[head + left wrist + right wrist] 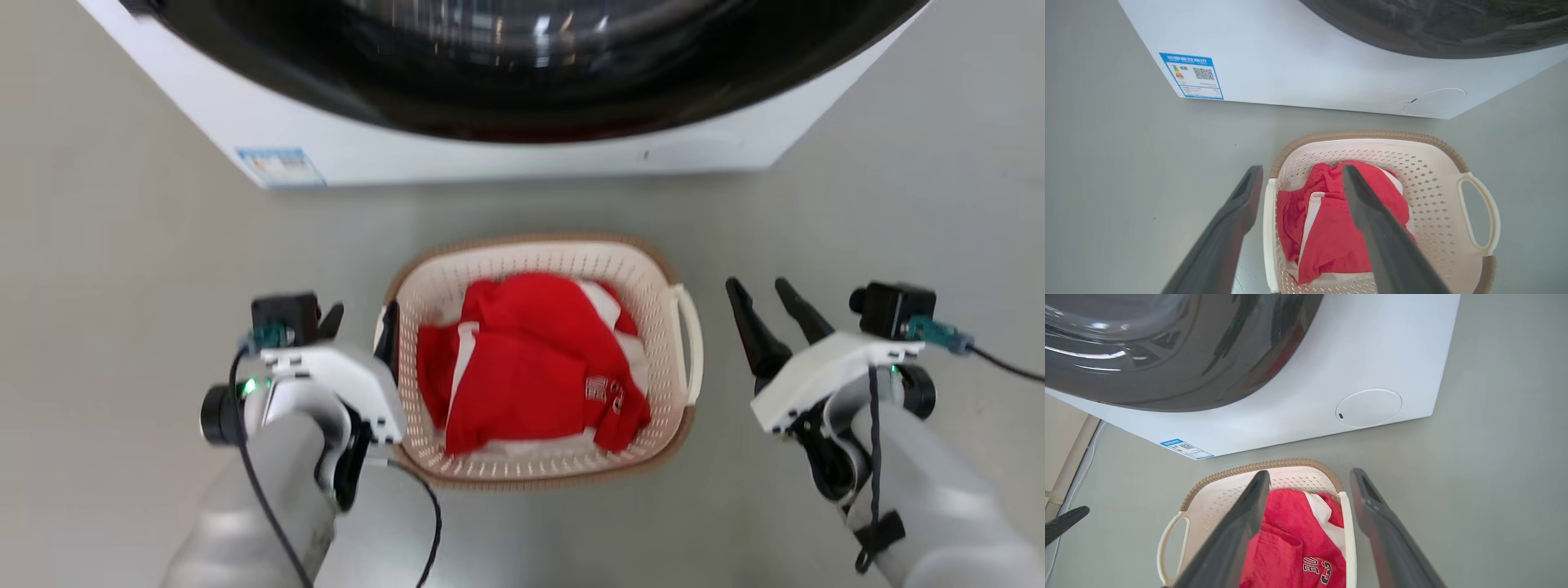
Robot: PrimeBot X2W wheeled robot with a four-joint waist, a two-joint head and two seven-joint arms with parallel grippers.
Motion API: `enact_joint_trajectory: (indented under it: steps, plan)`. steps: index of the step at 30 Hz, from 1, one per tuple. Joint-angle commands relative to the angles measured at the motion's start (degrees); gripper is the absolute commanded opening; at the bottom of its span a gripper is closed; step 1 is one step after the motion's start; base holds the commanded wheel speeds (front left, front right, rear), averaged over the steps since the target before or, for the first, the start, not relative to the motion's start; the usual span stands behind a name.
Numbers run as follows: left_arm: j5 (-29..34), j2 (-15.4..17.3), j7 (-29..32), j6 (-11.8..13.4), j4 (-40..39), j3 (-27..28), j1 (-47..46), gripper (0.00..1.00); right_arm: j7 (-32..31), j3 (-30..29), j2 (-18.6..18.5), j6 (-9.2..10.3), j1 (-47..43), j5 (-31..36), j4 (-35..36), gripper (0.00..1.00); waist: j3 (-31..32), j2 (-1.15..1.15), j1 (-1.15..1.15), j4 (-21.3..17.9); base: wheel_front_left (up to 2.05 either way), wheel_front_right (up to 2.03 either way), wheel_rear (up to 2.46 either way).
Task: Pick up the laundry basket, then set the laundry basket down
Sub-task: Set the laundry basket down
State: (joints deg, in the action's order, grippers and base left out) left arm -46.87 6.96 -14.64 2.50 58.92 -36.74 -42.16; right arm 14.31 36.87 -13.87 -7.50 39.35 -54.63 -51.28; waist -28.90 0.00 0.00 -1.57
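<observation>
1. Left gripper (361, 322): jaws wide, not yet around the left handle (1269, 228) of the laundry basket (531, 242). Can't tell if it's touching.
2. Right gripper (759, 287): jaws wide, nothing held, just beside the right handle (692, 343), clear of it.
3. Basket sits on the grey floor (122, 245) between both grippers, red garment (531, 367) inside.
4. Beyond it: white washing machine (490, 159), dark door, near the basket but apart.

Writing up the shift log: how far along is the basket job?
Done: nothing evident; the laundry basket sits on the floor. In hand: left gripper, open, is not yet around its left handle; right gripper, open, hangs apart from the right handle. Left, seemingly: gripping, lifting, setting down.
</observation>
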Motion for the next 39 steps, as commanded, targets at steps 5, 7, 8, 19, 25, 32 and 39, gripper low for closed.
enact_joint_trajectory:
  steps: [5, 7, 8, 19, 25, 32, 39]
  plan:
    - [7.41, 2.16, -0.36, -0.34, -7.96, 7.61, 8.38, 1.0, 0.69, -4.21, 0.24, 0.01, -7.86, 6.19, 5.45, 1.0, 12.05, 0.0, 0.0, -1.61, 0.0, 0.0, 0.0]
    - [10.08, 2.38, -0.36, -0.69, -10.62, 9.47, 10.83, 1.0, 0.69, -5.59, 0.39, 0.01, -9.71, 7.96, 6.85, 1.0, 14.28, 0.0, 0.0, -1.79, 0.0, 0.0, 0.0]
    - [11.43, 2.48, -0.36, -0.9, -12.02, 10.31, 11.95, 1.0, 0.69, -6.28, 0.45, 0.01, -10.52, 8.83, 7.6, 1.0, 15.28, 0.0, 0.0, -1.88, 0.0, 0.0, 0.0]
    - [21.35, 1.19, -0.36, -2.82, -25.27, 19.65, 22.56, 1.0, 0.69, -16.61, 2.38, 0.01, -18.72, 17.04, 16.89, 1.0, 23.4, 0.0, 0.0, -2.18, 0.0, 0.0, 0.0]
    - [24.27, 0.55, -0.36, -3.43, -30.7, 22.85, 25.62, 1.0, 0.69, -21.06, 3.46, 0.01, -21.17, 18.53, 21.53, 1.0, 25.02, 0.0, 0.0, -1.76, 0.0, 0.0, 0.0]
    - [26.63, -1.13, -0.36, -3.69, -39.06, 26.96, 30.35, 1.0, 0.69, -27.92, 3.99, 0.01, -26.08, 26.46, 30.48, 1.0, 27.26, 0.0, 0.0, -1.53, 0.0, 0.0, 0.0]
    - [27.35, -2.52, -0.36, -5.23, -46.63, 29.04, 34.62, 1.0, 0.69, -32.36, 5.75, 0.01, -30.73, 34.09, 36.29, 1.0, 28.41, 0.0, 0.0, -1.3, 0.0, 0.0, 0.0]
